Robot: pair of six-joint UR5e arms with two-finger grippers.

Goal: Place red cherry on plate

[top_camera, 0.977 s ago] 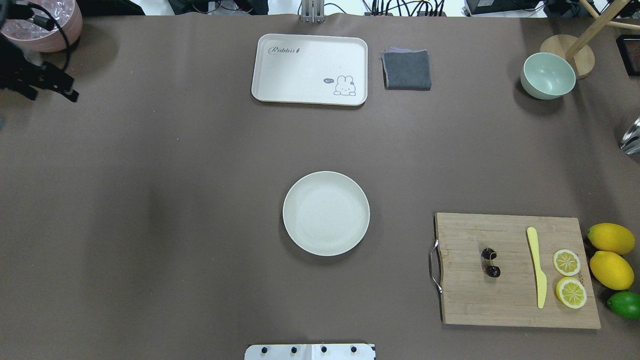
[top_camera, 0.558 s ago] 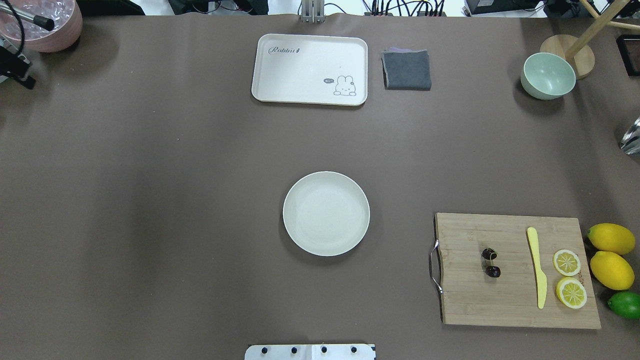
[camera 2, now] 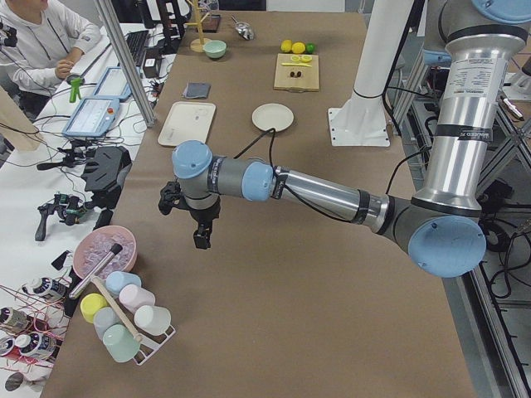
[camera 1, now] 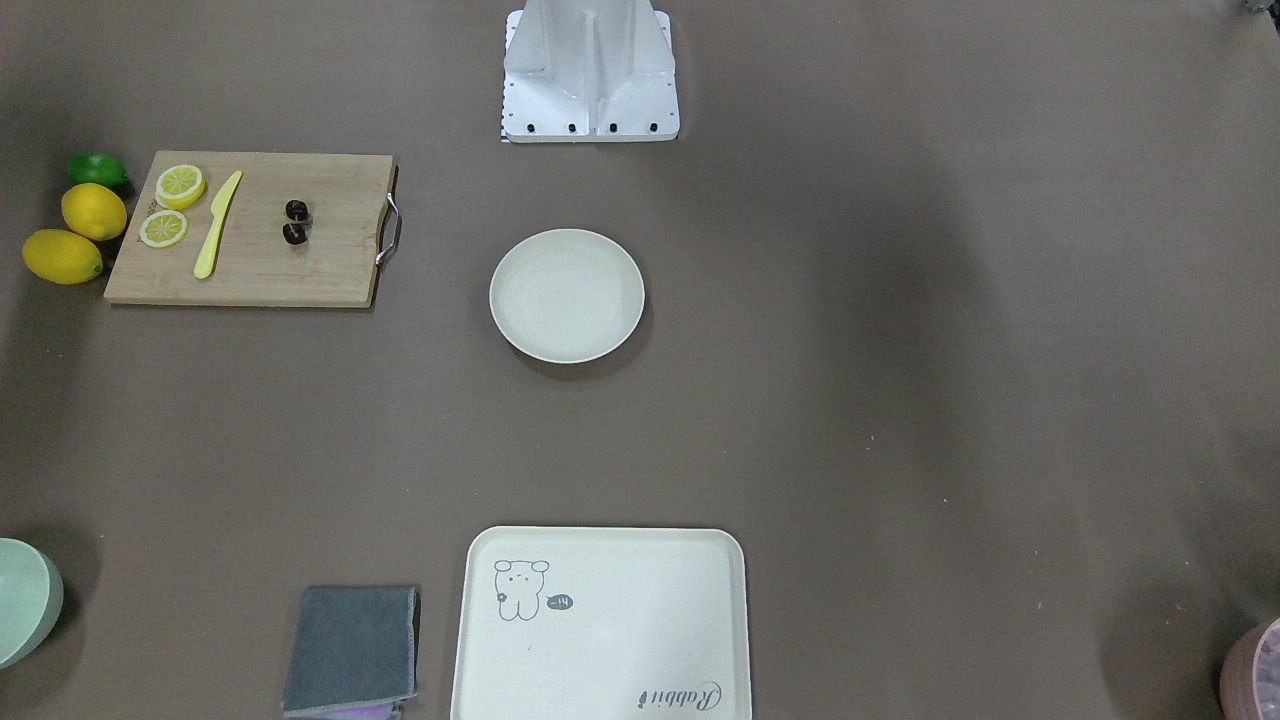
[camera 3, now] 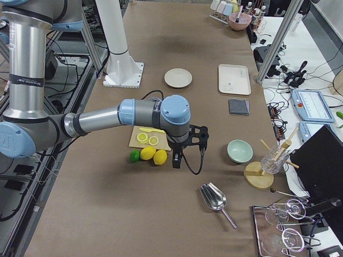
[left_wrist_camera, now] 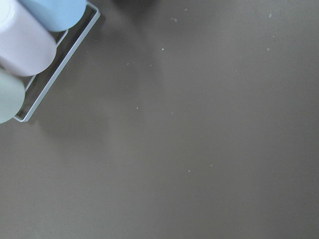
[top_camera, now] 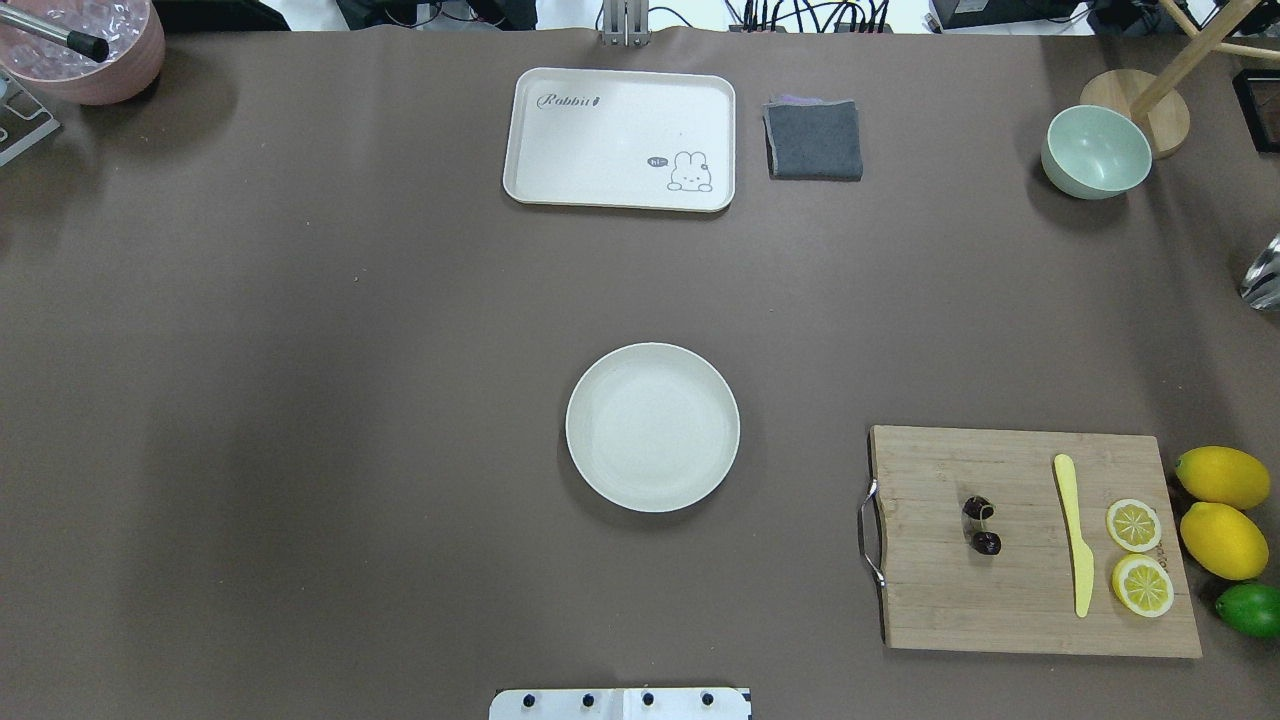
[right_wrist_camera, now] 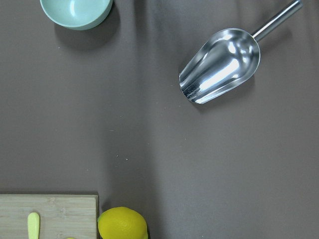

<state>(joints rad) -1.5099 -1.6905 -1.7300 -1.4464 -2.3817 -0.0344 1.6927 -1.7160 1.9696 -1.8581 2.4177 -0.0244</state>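
Note:
The red cherry [top_camera: 982, 525], a dark joined pair, lies on the wooden cutting board [top_camera: 1000, 600] at the near right, also seen in the front view [camera 1: 295, 222]. The round cream plate [top_camera: 652, 427] sits bare at the table's middle [camera 1: 567, 295]. Neither gripper shows in the overhead or front view. My left gripper [camera 2: 201, 240] hangs over the table's far left end, near a cup rack; my right gripper [camera 3: 176, 160] hangs beyond the board's right side, by the lemons. Both point down; they are open.
On the board lie a yellow knife [top_camera: 1073, 535] and two lemon halves [top_camera: 1134, 525]; whole lemons [top_camera: 1222, 477] and a lime [top_camera: 1250, 608] sit beside it. Rabbit tray [top_camera: 620, 138], grey cloth [top_camera: 813, 140], green bowl [top_camera: 1097, 152], metal scoop [right_wrist_camera: 219, 67], pink bowl [top_camera: 90, 50].
The left arm's gripper, seen earlier at the overhead view's upper left, has slid out past the left edge. Cherry, plate and board have not moved.

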